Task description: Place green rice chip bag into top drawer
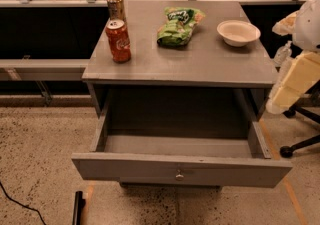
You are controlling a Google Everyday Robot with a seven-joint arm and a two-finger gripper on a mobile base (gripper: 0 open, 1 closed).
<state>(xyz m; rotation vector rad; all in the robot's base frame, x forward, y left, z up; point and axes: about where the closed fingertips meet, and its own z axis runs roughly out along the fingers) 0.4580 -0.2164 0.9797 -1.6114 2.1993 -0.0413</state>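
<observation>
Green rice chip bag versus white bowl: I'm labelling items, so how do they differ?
The green rice chip bag is crinkled and light green; the white bowl is smooth and plain. The bag lies flat near the middle; the bowl stands upright nearer the right edge. Both rest on the cabinet top, outside the open top drawer. The pincer is out of view; only the arm shows at right.
</observation>
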